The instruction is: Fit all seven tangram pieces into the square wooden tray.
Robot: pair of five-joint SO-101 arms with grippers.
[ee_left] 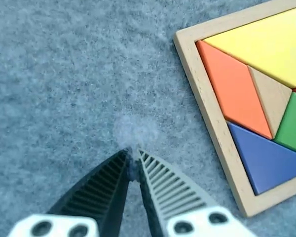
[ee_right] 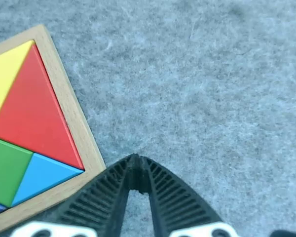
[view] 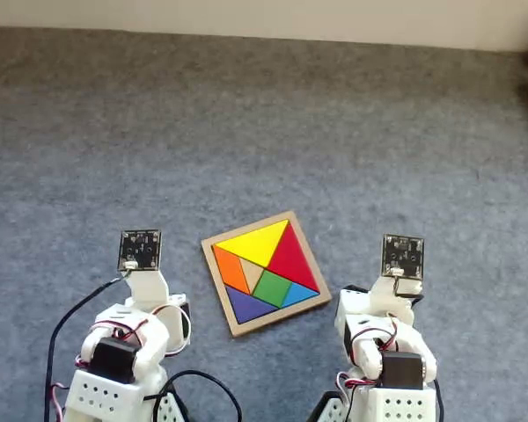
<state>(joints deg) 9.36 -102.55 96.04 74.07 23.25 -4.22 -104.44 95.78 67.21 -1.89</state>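
Seven tangram pieces fill the square wooden tray in the high view, where we see the left arm and right arm folded back on either side of it. At the left wrist, the left gripper sits pinched together, empty, over grey felt beside the tray. At the right wrist, the right gripper is likewise closed on nothing, just beside the tray's rim.

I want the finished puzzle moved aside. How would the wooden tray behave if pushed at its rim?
The wooden tray looks rigid, so it would likely slide as one flat slab. The fuzzy grey mat probably adds drag; an off-centre push may turn it. The pieces fill it edge to edge, so they should stay put.
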